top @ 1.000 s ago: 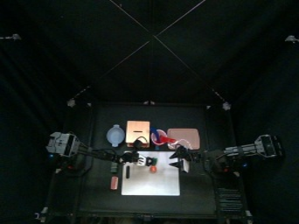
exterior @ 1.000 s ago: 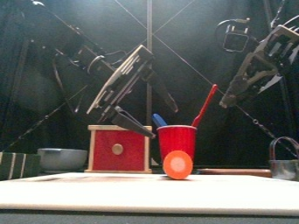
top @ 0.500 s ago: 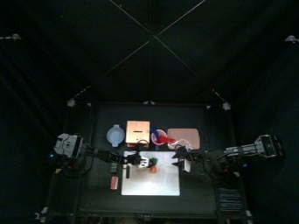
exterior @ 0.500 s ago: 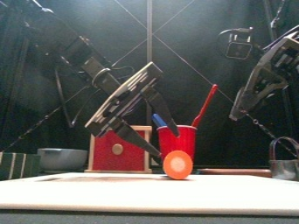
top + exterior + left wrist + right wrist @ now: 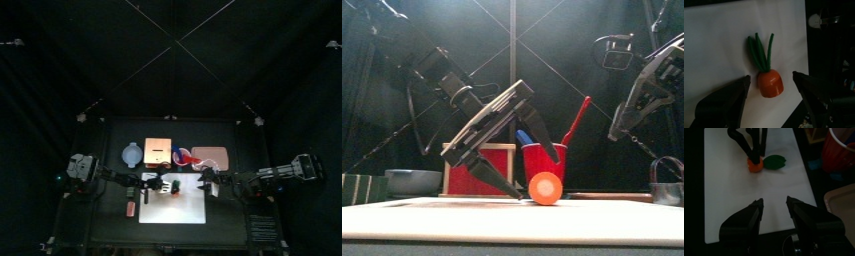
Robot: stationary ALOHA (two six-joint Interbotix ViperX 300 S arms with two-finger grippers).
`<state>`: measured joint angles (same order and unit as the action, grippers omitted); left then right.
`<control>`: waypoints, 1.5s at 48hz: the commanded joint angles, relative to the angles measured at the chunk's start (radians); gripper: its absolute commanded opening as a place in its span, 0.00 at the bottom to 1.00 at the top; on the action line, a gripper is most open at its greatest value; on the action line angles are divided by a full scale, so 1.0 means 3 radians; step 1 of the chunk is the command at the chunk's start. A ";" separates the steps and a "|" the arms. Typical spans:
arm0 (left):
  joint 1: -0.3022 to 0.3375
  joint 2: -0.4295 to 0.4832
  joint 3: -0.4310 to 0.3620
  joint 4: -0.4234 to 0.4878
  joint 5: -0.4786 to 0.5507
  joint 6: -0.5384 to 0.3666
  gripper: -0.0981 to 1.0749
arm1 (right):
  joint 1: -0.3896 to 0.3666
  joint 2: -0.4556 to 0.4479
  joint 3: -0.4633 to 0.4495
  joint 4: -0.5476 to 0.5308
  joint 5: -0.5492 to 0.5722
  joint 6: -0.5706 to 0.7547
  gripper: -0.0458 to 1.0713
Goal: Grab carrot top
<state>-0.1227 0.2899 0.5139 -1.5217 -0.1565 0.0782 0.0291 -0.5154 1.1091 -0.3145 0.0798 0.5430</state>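
A tiny orange toy carrot lies on the white sheet, and its carrot top, a tuft of dark green stems, points away from my left wrist. My left gripper hangs low over it, open, with one jaw on each side of the orange body and not touching it. The front view shows the carrot end-on, with the left jaws slanting down just beside it. My right gripper is open and empty, held back from the carrot over the sheet.
A red cup with utensils and a red box stand behind the carrot. A grey bowl sits at the left and a small pail at the right.
My left arm has come down to just over the sheet, beside the carrot, and its jaws have spread a little wider. The right arm has barely moved.
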 commanded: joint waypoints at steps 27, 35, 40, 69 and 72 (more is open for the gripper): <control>-0.0082 0.0184 -0.0169 0.0215 -0.0010 0.0010 0.90 | 0.0000 -0.0041 0.0000 -0.0010 -0.0005 0.0000 0.75; -0.0072 0.0199 -0.0194 0.0261 -0.0051 0.0010 0.88 | -0.0005 -0.0041 0.0000 -0.0015 0.0005 -0.0005 0.75; -0.0046 0.0199 -0.0184 0.0302 -0.0107 0.0010 0.87 | -0.0005 -0.0041 0.0000 -0.0010 0.0005 -0.0005 0.75; 0.0138 0.0256 -0.0199 0.0629 -0.0092 0.0010 0.70 | 0.0041 -0.0041 0.0010 0.0015 0.0118 0.0036 0.75; 0.0138 0.0256 -0.0199 0.0634 -0.0092 0.0010 0.68 | 0.0041 -0.0036 0.0005 0.0020 0.0118 0.0036 0.75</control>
<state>-0.0874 0.3728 0.4602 -1.3361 -0.1856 0.0782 0.0399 -0.5170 1.1229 -0.3099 0.1181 0.5538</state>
